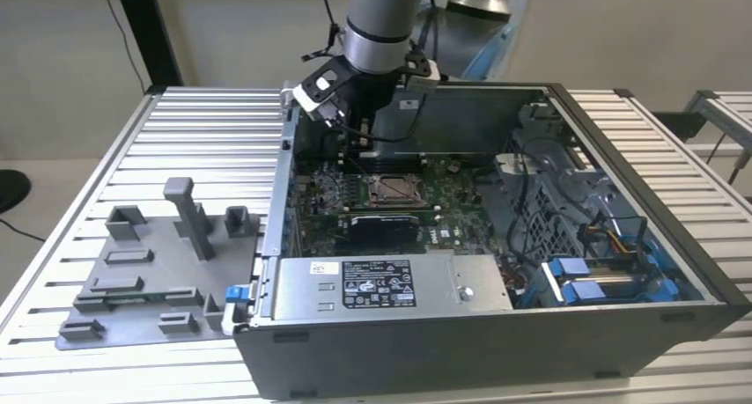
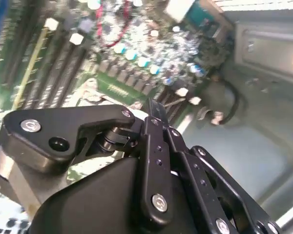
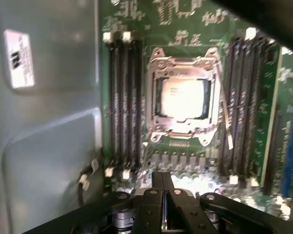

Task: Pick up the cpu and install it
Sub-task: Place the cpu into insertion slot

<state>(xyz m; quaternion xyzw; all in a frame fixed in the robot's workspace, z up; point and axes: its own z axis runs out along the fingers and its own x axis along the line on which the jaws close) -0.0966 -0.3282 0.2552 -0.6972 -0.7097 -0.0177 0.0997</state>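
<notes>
Hand hung inside the open pc case, close to the far wall, at abt 11 o'clock from the cpu in the exterior view; near it, not touching. Fingers were clenched tip to tip w/ nothing btwn them, seen in both wrist views. Cpu lay flat in the socket frame on the green mobo, pale metal top up & catching glare in the first wrist view. The frame ran all round it; couldn't tell if it was latched. Long dark memory slots ran along both sides of the socket. In the exterior view a silver box w/ a white label sat at 6 o'clock from the cpu, against the case's near wall, & blue drive brackets sat at abt 4 o'clock. Arm stood over the case at 12 o'clock of the cpu, its grey tube reaching out of the frame. Case stood on a ribbed metal desk. A grey fixture tray w/ upright posts lay on the desk at abt 9 o'clock of the case, just beside it.
</notes>
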